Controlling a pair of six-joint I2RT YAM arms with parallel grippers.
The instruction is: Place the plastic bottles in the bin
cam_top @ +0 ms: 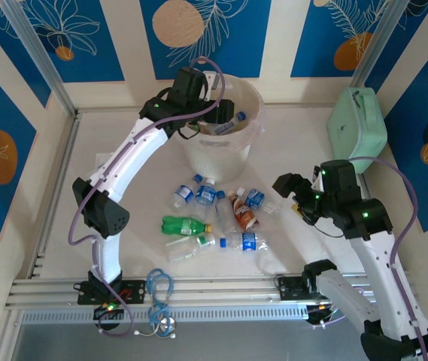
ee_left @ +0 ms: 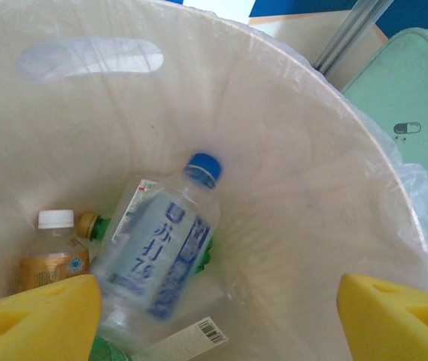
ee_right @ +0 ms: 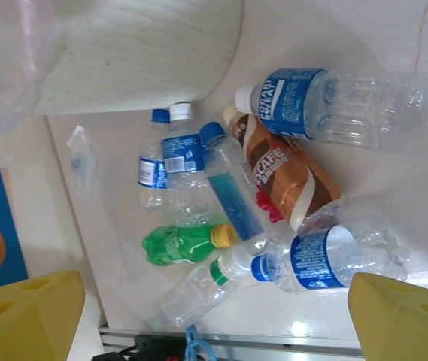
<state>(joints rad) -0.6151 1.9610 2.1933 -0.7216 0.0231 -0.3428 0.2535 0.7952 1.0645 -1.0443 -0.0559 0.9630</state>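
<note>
1. At the far edge of the table (cam_top: pixel 296 135), about midway along it, stands the bin (cam_top: pixel 198 154). The left claw (cam_top: pixel 223 114) hangs over its mouth, pads (ee_left: pixel 33 320) spread wide and pinching nothing.
2. Inside the bin a clear blue-capped bottle (ee_left: pixel 161 256) lies tilted, cap toward the wall. A white-capped bottle (ee_left: pixel 52 256) sits to its left, with a green bottle (ee_left: pixel 101 226) partly under it.
3. The loose bottles (cam_top: pixel 214 218) lie clustered mid-table, just on the near side of the bin. A green one (cam_top: pixel 186 225) is at the left and a brown-red one (cam_top: pixel 242 213) towards the right.
4. The right claw (cam_top: pixel 287 189) hovers right of the cluster, spread, empty.
5. A mint-green case (cam_top: pixel 358 128) is at the right edge.
</note>
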